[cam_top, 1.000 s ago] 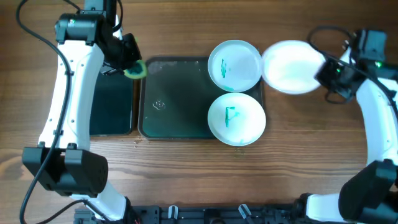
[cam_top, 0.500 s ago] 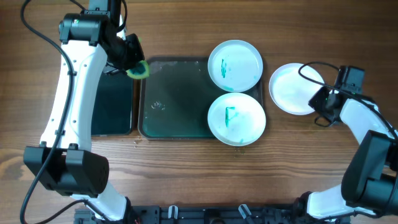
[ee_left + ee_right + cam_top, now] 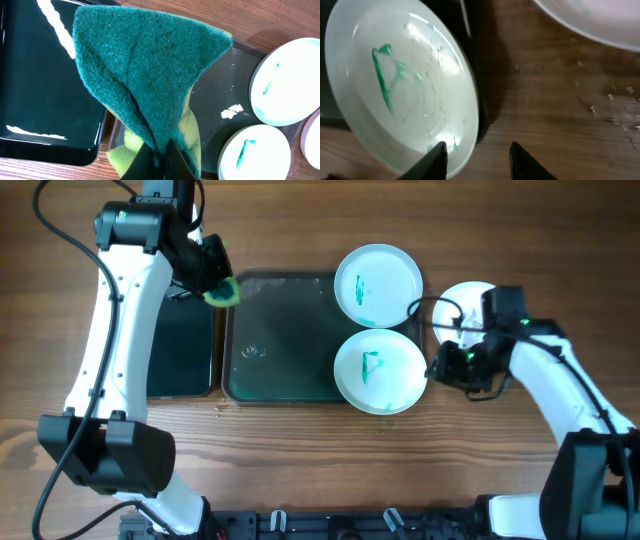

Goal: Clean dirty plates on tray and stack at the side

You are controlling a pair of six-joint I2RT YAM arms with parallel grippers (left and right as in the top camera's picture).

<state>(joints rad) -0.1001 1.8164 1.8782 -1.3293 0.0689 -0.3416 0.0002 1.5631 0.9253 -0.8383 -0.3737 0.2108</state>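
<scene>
Two plates with teal smears sit on the right end of the dark green tray: a far plate and a near plate. A third, clean plate lies on the table right of the tray, partly hidden by my right arm. My right gripper is open at the near plate's right rim. In the right wrist view the gripper straddles the rim of that plate. My left gripper is shut on a teal and yellow-green cloth over the tray's far left corner. The cloth fills the left wrist view.
A black rectangular tub stands left of the tray and also shows in the left wrist view. Cables hang beside my right arm over the clean plate. Bare wood table lies in front of the tray and to the far right.
My right gripper has let go of the clean plate on the table and moved left to the near plate's rim. The left arm and cloth have barely moved.
</scene>
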